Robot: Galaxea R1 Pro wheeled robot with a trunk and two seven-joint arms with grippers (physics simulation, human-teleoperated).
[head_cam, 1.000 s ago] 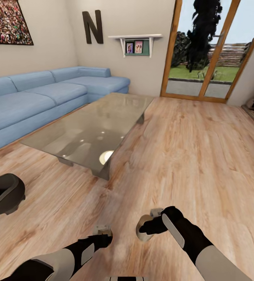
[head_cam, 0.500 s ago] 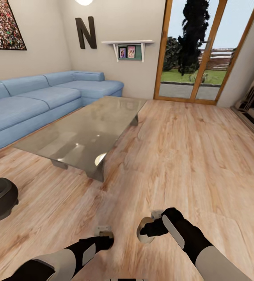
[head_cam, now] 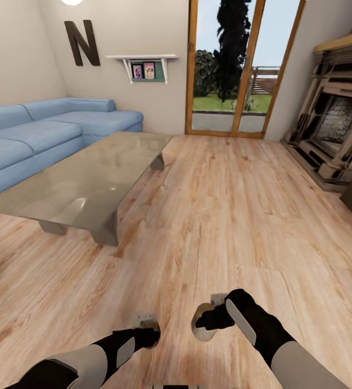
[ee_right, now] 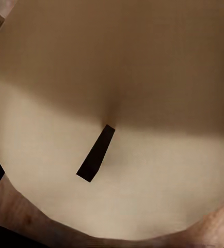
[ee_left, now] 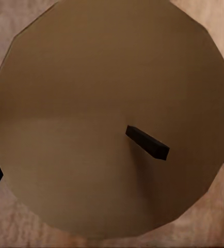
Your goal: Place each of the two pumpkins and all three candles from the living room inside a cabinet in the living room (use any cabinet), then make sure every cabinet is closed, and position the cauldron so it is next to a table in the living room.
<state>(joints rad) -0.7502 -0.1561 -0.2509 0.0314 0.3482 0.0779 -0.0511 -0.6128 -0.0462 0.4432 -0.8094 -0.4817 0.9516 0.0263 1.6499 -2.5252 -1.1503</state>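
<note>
Each end effector is clamped on a stubby tan wax candle, left (head_cam: 145, 322); right (head_cam: 204, 320); carried low for stowing in a cabinet.

Tan candle (ee_left: 91, 103) top close-up, dark wick (ee_left: 147, 142).

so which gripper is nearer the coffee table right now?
Left. The left gripper sits low in the head view, more or less below the glass coffee table's near corner. The right gripper is further out to the right over open wood floor. Each holds a candle.
</note>
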